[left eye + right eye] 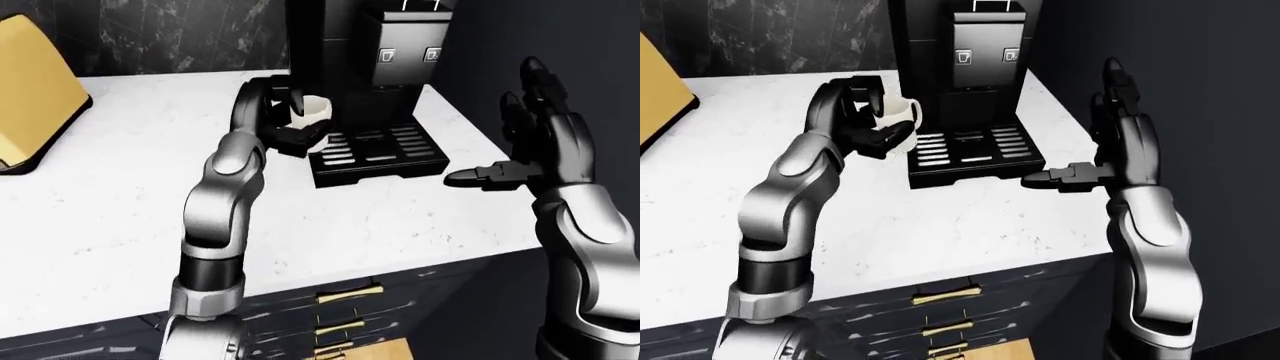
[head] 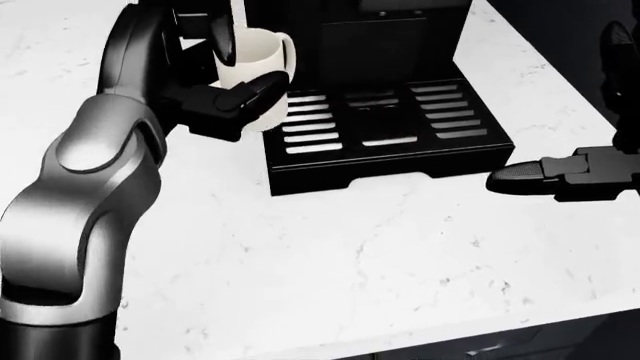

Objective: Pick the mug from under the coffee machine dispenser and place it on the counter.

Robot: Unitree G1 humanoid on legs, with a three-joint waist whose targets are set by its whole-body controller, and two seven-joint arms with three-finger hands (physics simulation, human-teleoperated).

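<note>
A white mug (image 2: 258,60) is in my left hand (image 2: 238,73), which is shut on it: one dark finger hooks over the rim and the thumb presses its lower side. In the head view the mug hangs at the left edge of the black coffee machine's drip tray (image 2: 400,124), clear of the dispenser (image 1: 400,56). Whether the mug's base touches anything is hidden by the hand. My right hand (image 1: 520,150) hovers open to the right of the machine, fingers spread, holding nothing.
The white marble counter (image 2: 380,247) spreads left of and below the machine. A yellow toaster (image 1: 30,97) stands at the far left in the left-eye view. A dark wall (image 1: 590,45) rises on the right. Drawers with gold handles (image 1: 345,296) sit under the counter edge.
</note>
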